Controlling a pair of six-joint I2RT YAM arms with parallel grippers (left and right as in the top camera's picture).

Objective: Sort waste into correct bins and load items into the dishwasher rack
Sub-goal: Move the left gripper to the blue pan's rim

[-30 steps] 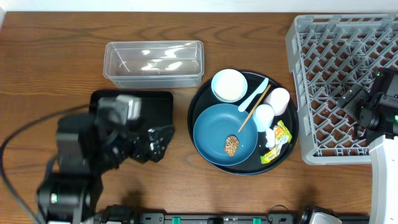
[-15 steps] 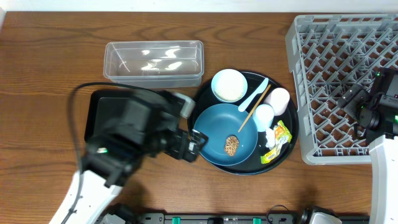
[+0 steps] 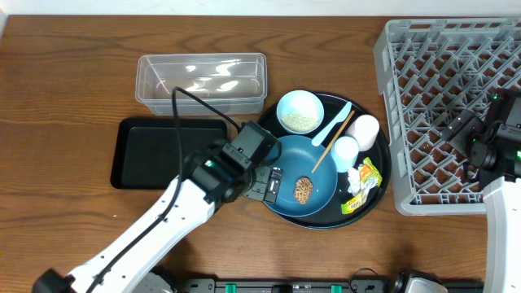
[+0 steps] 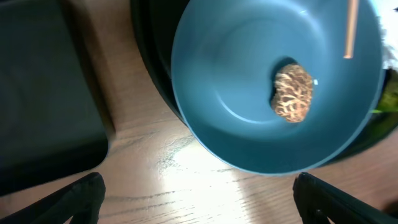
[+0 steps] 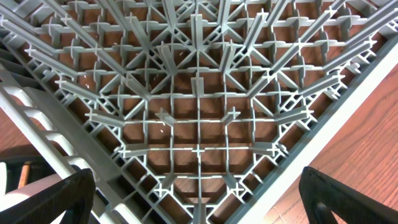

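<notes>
The large blue plate (image 3: 295, 167) lies on a round black tray (image 3: 269, 130) and carries a brown food lump (image 3: 303, 190). My left gripper (image 3: 272, 184) hangs open over the plate's left rim. In the left wrist view the plate (image 4: 249, 93), the lump (image 4: 292, 92) and the end of a wooden stick (image 4: 352, 28) lie ahead of my open left gripper (image 4: 199, 208). A bowl (image 3: 299, 111), a light blue spoon (image 3: 334, 126), two cups (image 3: 365, 130) and a yellow-green wrapper (image 3: 364, 181) share the round tray. My right gripper (image 5: 199, 208) is open above the grey rack (image 5: 199, 93).
A clear plastic tub (image 3: 201, 81) stands behind a shallow black rectangular tray (image 3: 159, 150) at the left. The dishwasher rack (image 3: 440, 81) fills the right side, with my right gripper (image 3: 466, 138) over its right part. Bare wood lies along the front edge.
My left arm has swung right, from above the black rectangular tray to the blue plate's left rim, staying open. The right arm has not moved.
</notes>
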